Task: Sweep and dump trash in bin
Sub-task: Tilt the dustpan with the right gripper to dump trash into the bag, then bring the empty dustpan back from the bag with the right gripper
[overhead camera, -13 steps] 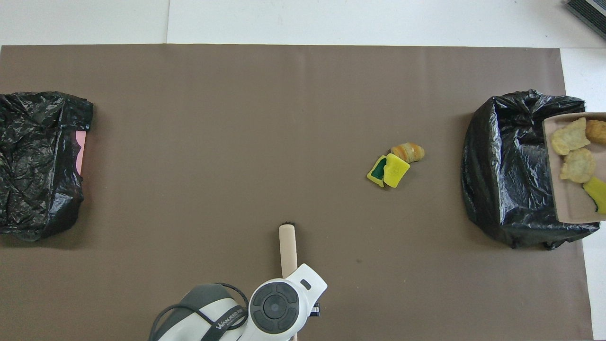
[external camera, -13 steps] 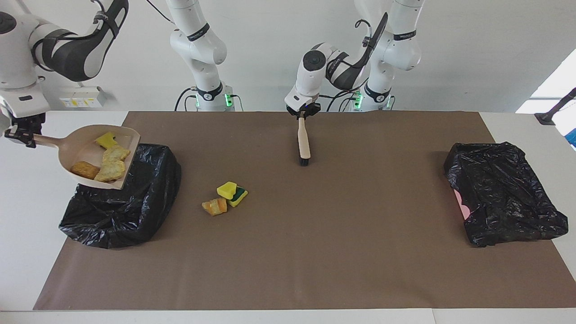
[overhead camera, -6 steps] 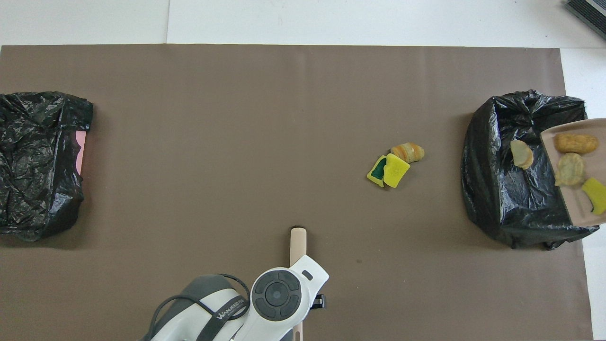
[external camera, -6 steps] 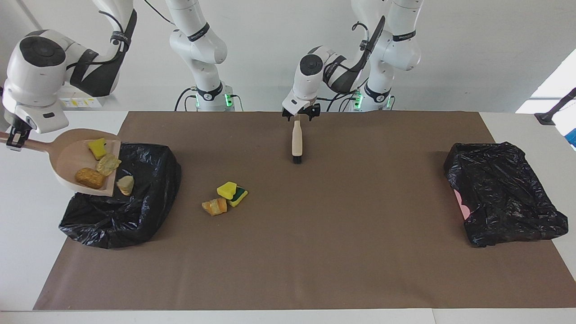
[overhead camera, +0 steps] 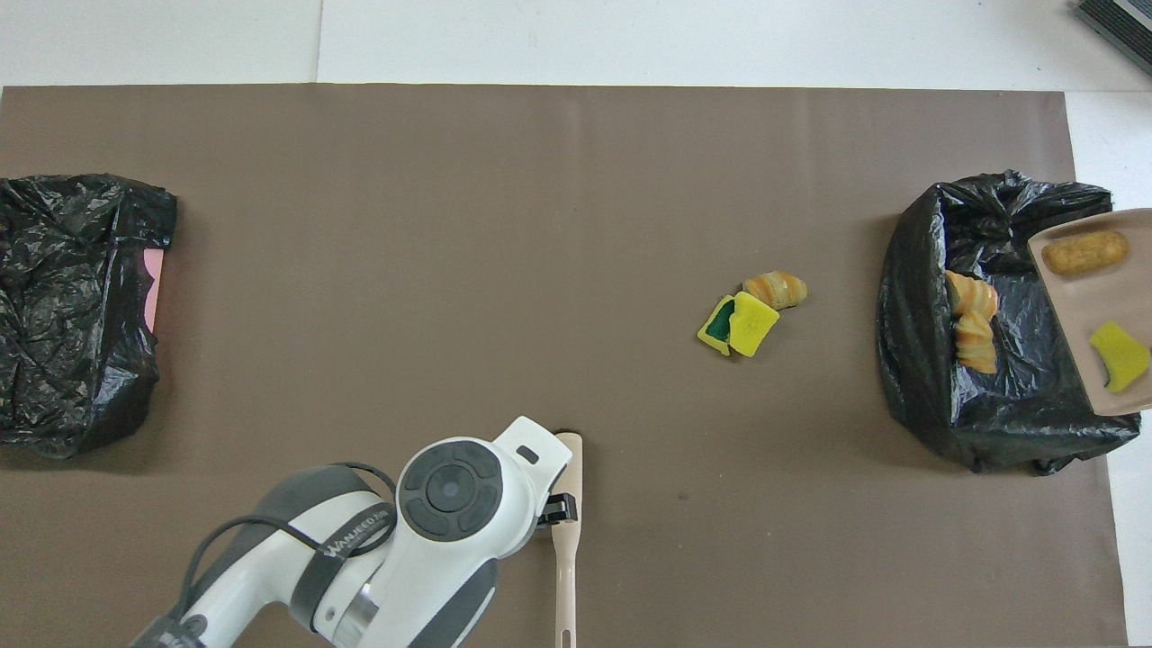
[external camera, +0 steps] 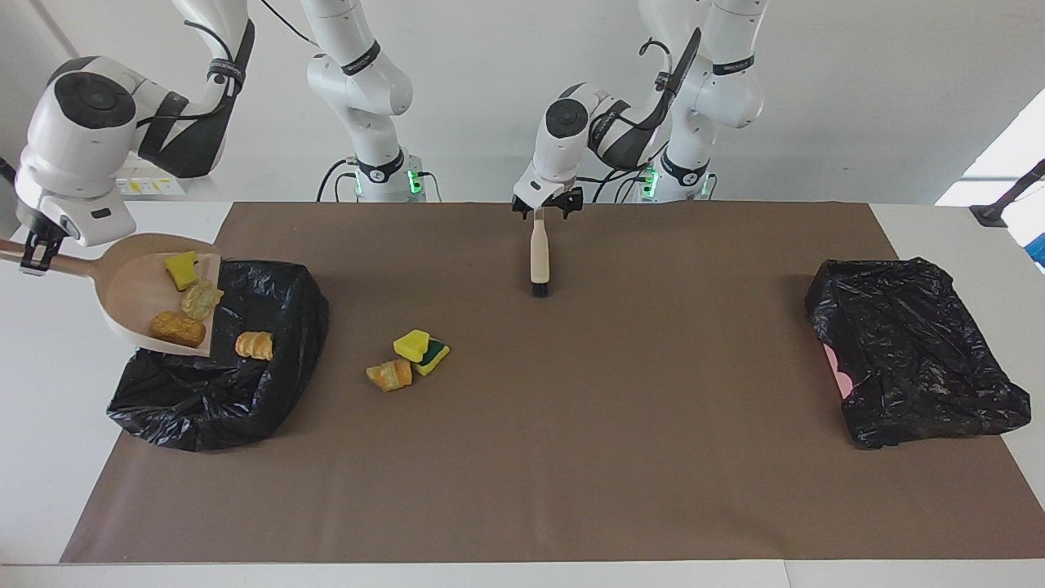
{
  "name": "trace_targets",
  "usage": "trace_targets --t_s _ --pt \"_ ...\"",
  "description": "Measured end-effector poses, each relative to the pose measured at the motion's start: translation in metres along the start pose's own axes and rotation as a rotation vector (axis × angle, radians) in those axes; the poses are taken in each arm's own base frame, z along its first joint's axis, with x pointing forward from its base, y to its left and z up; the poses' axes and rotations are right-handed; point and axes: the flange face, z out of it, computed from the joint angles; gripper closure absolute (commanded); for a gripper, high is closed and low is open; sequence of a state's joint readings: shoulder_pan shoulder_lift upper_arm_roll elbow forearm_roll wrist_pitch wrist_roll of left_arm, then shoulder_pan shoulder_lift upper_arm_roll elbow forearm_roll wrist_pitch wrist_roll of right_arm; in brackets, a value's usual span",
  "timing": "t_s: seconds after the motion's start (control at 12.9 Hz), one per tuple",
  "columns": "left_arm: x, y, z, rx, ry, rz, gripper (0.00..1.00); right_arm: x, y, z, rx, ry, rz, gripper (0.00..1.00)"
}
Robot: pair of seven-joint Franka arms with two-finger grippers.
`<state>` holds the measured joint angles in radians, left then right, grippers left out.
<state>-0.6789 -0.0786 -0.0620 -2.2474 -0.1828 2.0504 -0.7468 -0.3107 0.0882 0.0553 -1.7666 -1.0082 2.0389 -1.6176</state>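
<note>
The right gripper (external camera: 33,250) is shut on the handle of the beige dustpan (external camera: 135,290), which tilts over the black-lined bin (external camera: 204,396) at the right arm's end. Trash rides in the pan: a yellow sponge piece (external camera: 181,269), a pale lump (external camera: 201,299) at the lip and a brown lump (external camera: 177,328). A bread lump (external camera: 255,345) lies inside the bin (overhead camera: 1008,418). On the mat sit more trash pieces: two sponge pieces (external camera: 420,349) and a croissant lump (external camera: 390,375). The left gripper (external camera: 545,206) is open over the handle end of the brush (external camera: 539,257), which lies flat.
A second black bag (external camera: 914,351) with a pink edge showing lies at the left arm's end of the brown mat (external camera: 612,425). The brush (overhead camera: 567,531) points its bristles away from the robots, near the middle of the mat's near side.
The left gripper opened and let go of the brush, which now lies flat. The right arm tipped the dustpan further and bread lumps slid off into the bin.
</note>
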Motion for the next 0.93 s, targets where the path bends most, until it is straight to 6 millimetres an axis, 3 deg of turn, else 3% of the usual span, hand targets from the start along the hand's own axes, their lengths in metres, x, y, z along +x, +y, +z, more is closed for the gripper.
trace_targets --t_s 0.08,0.31,0.7,0.93 --pt "0.021 -0.021 -0.017 -0.009 0.030 -0.043 0.00 0.001 0.000 -0.003 -0.002 -0.031 -0.016 1.00" --pt "0.057 -0.071 -0.050 -0.028 0.077 -0.100 0.00 0.017 0.005 -0.024 -0.032 -0.103 -0.058 1.00" --pt "0.108 -0.168 -0.069 -0.025 0.089 -0.040 0.00 0.015 0.003 -0.042 -0.060 -0.157 -0.091 1.00" --pt "0.123 -0.219 -0.082 -0.009 0.082 0.077 0.00 0.005 -0.001 -0.062 -0.086 -0.194 -0.118 1.00"
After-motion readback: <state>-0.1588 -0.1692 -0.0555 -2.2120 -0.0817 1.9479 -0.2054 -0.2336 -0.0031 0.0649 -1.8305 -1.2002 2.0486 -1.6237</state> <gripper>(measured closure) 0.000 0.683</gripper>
